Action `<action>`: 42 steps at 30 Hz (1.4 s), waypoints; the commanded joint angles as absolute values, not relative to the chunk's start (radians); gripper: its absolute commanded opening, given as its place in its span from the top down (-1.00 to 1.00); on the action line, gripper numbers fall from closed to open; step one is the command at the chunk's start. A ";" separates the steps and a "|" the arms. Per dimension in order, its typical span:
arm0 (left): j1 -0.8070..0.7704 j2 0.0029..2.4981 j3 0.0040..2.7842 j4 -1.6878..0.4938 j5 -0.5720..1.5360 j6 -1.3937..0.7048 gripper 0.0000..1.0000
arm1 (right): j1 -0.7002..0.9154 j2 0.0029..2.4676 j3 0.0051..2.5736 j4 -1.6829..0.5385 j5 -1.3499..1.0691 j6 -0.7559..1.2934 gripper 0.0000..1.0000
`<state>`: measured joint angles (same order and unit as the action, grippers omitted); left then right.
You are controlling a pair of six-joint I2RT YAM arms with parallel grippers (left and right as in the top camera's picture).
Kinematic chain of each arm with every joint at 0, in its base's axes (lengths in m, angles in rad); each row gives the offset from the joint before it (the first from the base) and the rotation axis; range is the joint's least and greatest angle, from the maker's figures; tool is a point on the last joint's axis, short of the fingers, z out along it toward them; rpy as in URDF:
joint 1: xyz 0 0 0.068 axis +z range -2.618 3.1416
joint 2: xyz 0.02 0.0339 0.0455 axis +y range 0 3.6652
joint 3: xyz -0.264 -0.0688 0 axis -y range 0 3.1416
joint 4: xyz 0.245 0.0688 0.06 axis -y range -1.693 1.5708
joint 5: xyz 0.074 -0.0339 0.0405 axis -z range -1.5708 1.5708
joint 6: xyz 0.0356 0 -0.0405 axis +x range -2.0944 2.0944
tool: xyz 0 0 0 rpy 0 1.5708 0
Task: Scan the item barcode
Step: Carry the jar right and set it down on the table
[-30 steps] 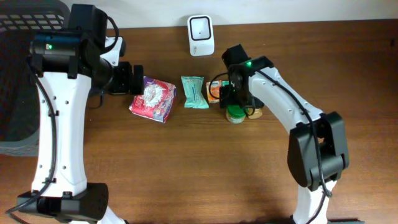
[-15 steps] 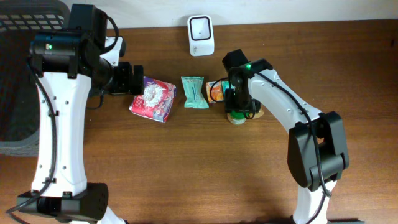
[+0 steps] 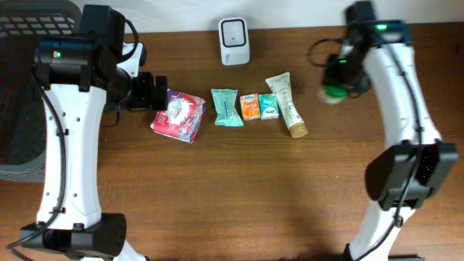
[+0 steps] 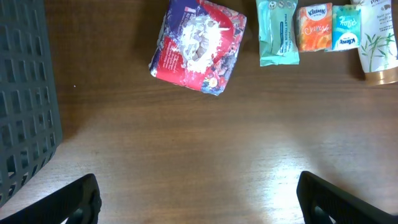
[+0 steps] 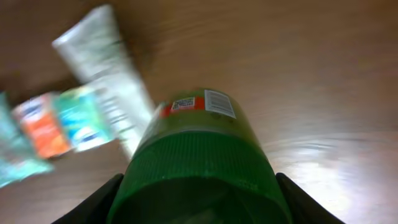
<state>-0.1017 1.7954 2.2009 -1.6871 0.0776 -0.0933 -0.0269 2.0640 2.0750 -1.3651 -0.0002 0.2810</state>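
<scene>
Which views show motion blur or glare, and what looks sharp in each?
Right wrist: background tube and packets smeared, green jar label fairly sharp. Overhead: green jar and right arm blurred, the rest crisp. Left wrist: crisp, pale glare on the table.

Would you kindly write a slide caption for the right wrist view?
Right gripper holds a green-lidded container over the table, barcode label facing the camera.

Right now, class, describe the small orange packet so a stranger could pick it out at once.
Find the white scanner at the back edge of the table and look just in front of it. There the orange packet sits between a mint-green pack and a teal packet, and it alone is orange.
</scene>
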 commanded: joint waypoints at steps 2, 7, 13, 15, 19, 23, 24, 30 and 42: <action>-0.102 1.792 2.202 -1.688 0.078 -0.077 -0.98 | -0.205 2.056 2.052 -1.370 0.012 0.231 -0.09; -0.102 1.792 2.202 -1.688 0.078 -0.078 -0.98 | -0.309 2.056 1.918 -1.311 0.012 0.232 -0.17; -0.102 1.792 2.202 -1.688 0.078 -0.077 -0.98 | -0.312 2.056 1.812 -1.229 0.004 0.232 -0.52; -0.102 1.792 2.202 -1.688 0.078 -0.077 -0.98 | -0.308 2.054 1.813 -1.238 0.004 0.232 -0.66; -0.102 1.792 2.202 -1.688 0.078 -0.077 -0.98 | -0.290 2.054 1.884 -1.322 -0.024 0.232 -0.78; -0.102 1.792 2.202 -1.688 0.078 -0.078 -0.98 | -0.214 2.054 2.054 -1.452 -0.027 0.216 -0.82; -0.102 1.792 2.202 -1.688 0.078 -0.077 -0.98 | -0.185 2.054 2.088 -1.473 -0.041 0.201 -0.82; -0.102 1.792 2.202 -1.688 0.078 -0.077 -0.98 | 0.054 2.056 2.078 -1.418 -0.198 0.056 -0.83; -0.102 1.792 2.202 -1.688 0.078 -0.077 -0.98 | 0.216 2.087 1.889 -1.101 -0.093 0.059 -0.74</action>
